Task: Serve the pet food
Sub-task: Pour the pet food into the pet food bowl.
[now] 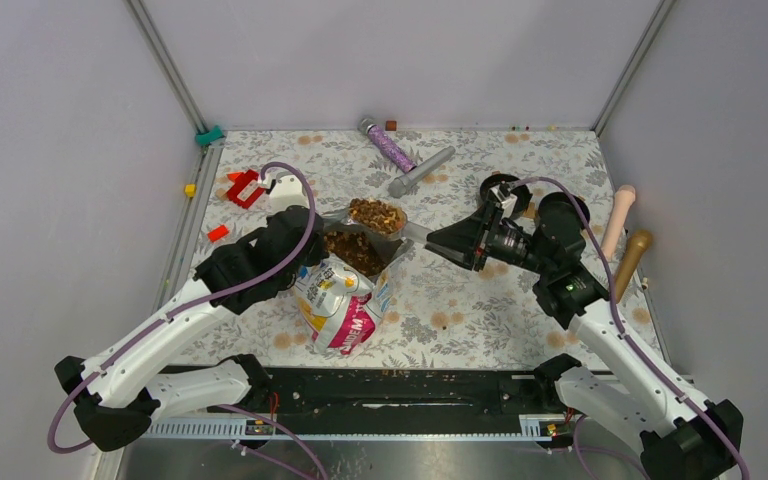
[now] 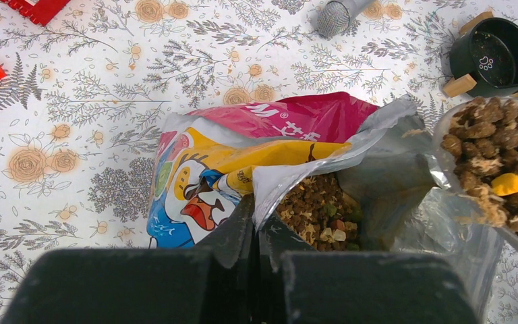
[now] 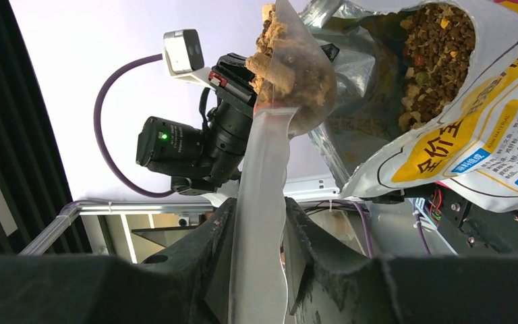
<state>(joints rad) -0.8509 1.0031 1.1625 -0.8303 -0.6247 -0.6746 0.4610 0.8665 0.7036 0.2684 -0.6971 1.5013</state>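
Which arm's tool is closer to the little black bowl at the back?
Right. The right tool, gripping the full scoop by its handle, hangs close beside the black bowl. The left tool pinches the bag rim, farther off across the table.

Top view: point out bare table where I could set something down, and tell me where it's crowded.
Largest bare patch: front of the table, between the bag and the right arm. A smaller one: back left, between the red blocks and the glitter tube. Crowded: centre, around scoop, grey tube and black bowl.
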